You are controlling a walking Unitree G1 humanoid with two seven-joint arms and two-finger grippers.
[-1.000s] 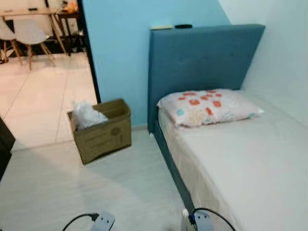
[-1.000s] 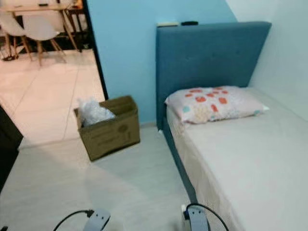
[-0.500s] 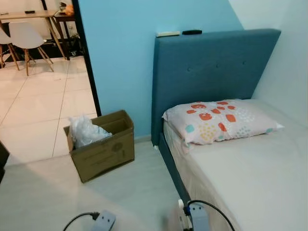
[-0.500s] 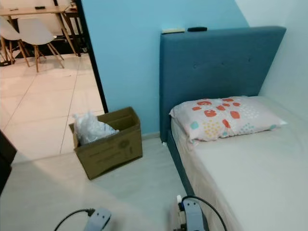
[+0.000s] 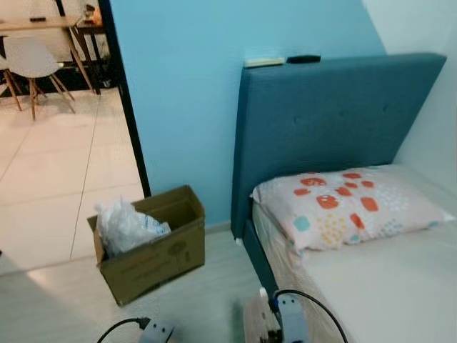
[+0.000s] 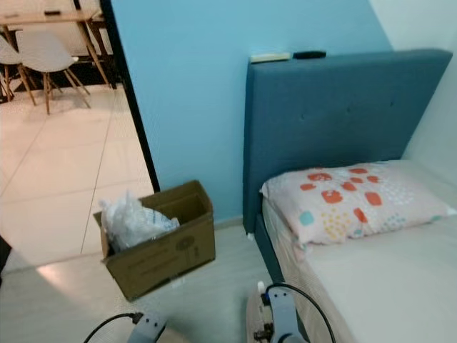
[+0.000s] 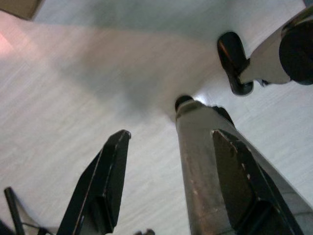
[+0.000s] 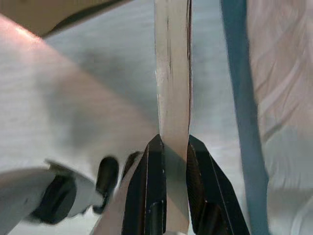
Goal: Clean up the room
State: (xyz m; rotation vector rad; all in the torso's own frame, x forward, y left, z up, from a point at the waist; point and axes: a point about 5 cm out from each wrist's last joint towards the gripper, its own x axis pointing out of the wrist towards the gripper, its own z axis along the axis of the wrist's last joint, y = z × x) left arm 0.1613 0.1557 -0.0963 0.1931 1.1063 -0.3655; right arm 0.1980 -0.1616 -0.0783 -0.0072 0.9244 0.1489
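Strip (image 8: 172, 93): flat, pale, clamped in right gripper (image 8: 171, 147) jaws (undelivered).
Box (image 5: 151, 243): at 10 o'clock, part-filled.
Left gripper (image 7: 171, 142): jaws wide, empty.

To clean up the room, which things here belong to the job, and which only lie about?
Job: right gripper, shut on a flat beige strip; cardboard box holding a plastic bag; left gripper, open.
Lying about: pillow; headboard; white chair.

a blue bed (image 5: 335, 128) with a spotted pillow (image 5: 350, 207) stands against the blue wall (image 5: 178, 100). through the doorway, a white chair (image 5: 32, 61) sits at a table (image 5: 39, 25) on pale tiles.
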